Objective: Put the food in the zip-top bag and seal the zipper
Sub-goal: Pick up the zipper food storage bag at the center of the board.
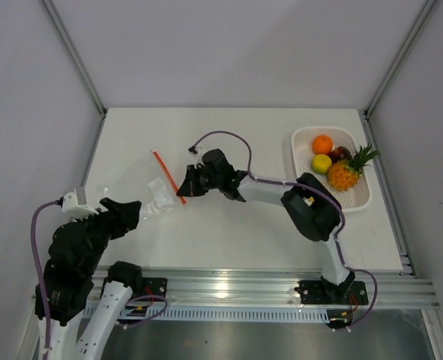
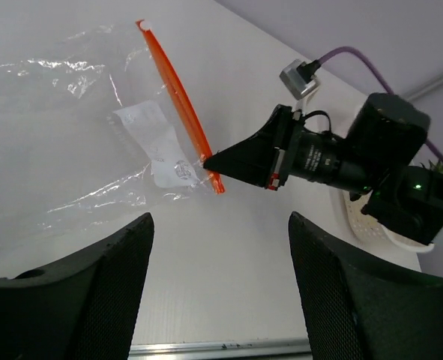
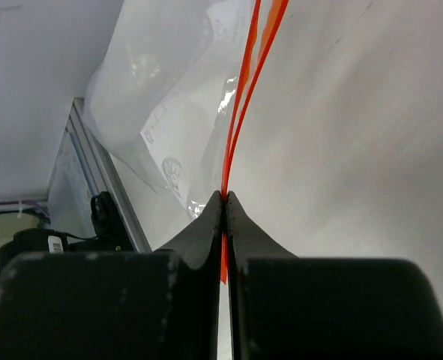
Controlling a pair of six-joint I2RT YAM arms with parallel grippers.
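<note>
Above the counter, top external view: zip-top bag flat and empty left of centre, zipper along its right edge; right claw at the strip's near end; left claw just beside the bag's near edge, spread unreadable from here; food well apart in a white basket at far right: orange, yellow-green fruit, dark red fruit, pineapple; pear not made out. Alone shows the fruit.

Left wrist view: left claw spread wide, holding nothing; right claw tapering onto the zipper's near end; white label on the bag.

Right wrist view: right claw pressed tight on the zipper, seemingly on both tracks, slightly parted farther off. Confirms the pinch, unclear from overhead.

Probable hazards: slip of the thin strip out of the pinch; drag of the whole light bag across the counter under any pull, for want of a second hold; mouth held shut by a grip on both tracks at once.
</note>
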